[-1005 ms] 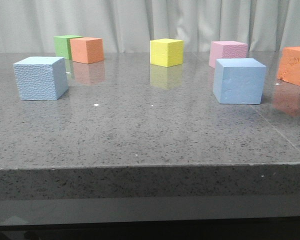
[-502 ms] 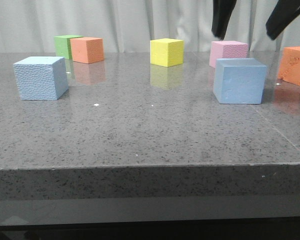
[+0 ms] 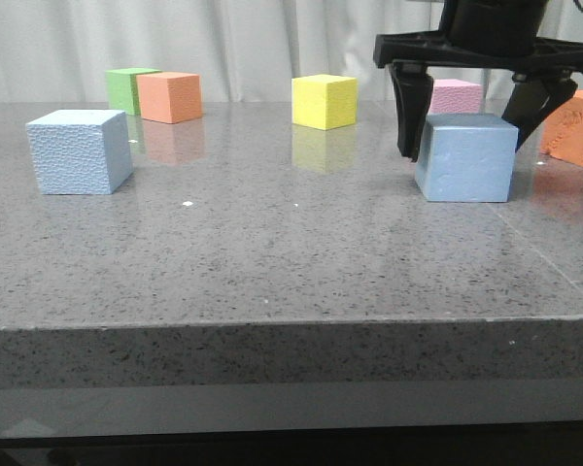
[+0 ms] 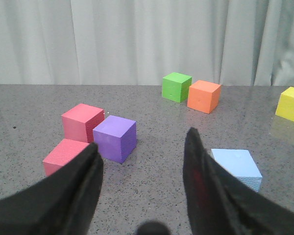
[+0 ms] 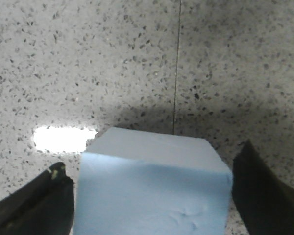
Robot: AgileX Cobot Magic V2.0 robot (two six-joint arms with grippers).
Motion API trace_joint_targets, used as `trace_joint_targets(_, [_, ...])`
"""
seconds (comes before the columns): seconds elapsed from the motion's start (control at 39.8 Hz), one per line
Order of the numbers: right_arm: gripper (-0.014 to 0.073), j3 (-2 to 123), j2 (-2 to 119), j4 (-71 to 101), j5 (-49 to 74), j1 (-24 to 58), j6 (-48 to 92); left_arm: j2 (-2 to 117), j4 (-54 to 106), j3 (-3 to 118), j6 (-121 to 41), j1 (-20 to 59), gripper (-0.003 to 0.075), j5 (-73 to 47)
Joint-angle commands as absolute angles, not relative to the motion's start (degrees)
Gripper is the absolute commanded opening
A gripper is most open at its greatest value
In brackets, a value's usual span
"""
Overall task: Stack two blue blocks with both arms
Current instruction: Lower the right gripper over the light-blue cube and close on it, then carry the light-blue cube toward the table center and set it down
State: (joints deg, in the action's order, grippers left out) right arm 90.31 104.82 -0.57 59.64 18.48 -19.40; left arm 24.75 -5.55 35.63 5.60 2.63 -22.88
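A dark speckled stone table (image 3: 272, 252) fills the front view, its near edge bare. On it sit the 2 blue blocks, both resting on the tabletop and well apart, so no stacking is done. The left blue block (image 3: 80, 150) stands alone toward the robot's left, untouched; in the left wrist view it lies just beyond the tip of one finger of the left gripper (image 4: 142, 171), whose jaws are about half open with nothing between them, above the table. The right blue block (image 3: 466, 156) sits toward the robot's right, and the right gripper (image 3: 471, 112) hangs over it with 1 finger on each side; the jaws are apart and, in the right wrist view, a gap shows on both sides of the block, so no grasp is made. Judging from this, the task is at its start: still to come are closing on 1 block, lifting it, carrying it across and setting it on the other. Farther back stand a yellow cube (image 3: 324, 101), a pink cube (image 3: 455, 95) partly hidden behind the right gripper, an orange cube (image 3: 169, 97) with a green cube (image 3: 124, 87) just beside it, and another orange cube (image 3: 575, 128) at the far right edge. A pale curtain (image 3: 223, 44) closes the background.
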Motion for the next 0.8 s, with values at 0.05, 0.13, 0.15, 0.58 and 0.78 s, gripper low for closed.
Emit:
trace_joint_targets(0.05, [0.0565,92.3,102.2,-0.6,58.3,18.3,-19.6,25.5,-5.6,37.4,5.6,3.0,0.0365,-18.3])
trace_joint_targets(0.13, [0.0508,92.3,102.2,-0.6,58.2,18.3,-19.6,25.5,-5.6,37.4,5.6,3.0,0.0365,-18.3])
trace_joint_targets(0.15, [0.0493,92.3,102.2,-0.6,58.2,18.3,-19.6,25.5,-5.6,37.4,5.6,3.0,0.0365,-18.3])
trace_joint_targets(0.58, [0.0474,95.8,101.5,0.9,61.0,21.2,-19.6,25.5,-5.6,37.4,5.6,3.0,0.0365,-18.3])
trace_joint_targets(0.78, [0.0474,101.8,103.7,-2.3,62.7,27.1,-25.3,25.5,-5.6,37.4,5.6,3.0,0.0365,-18.3])
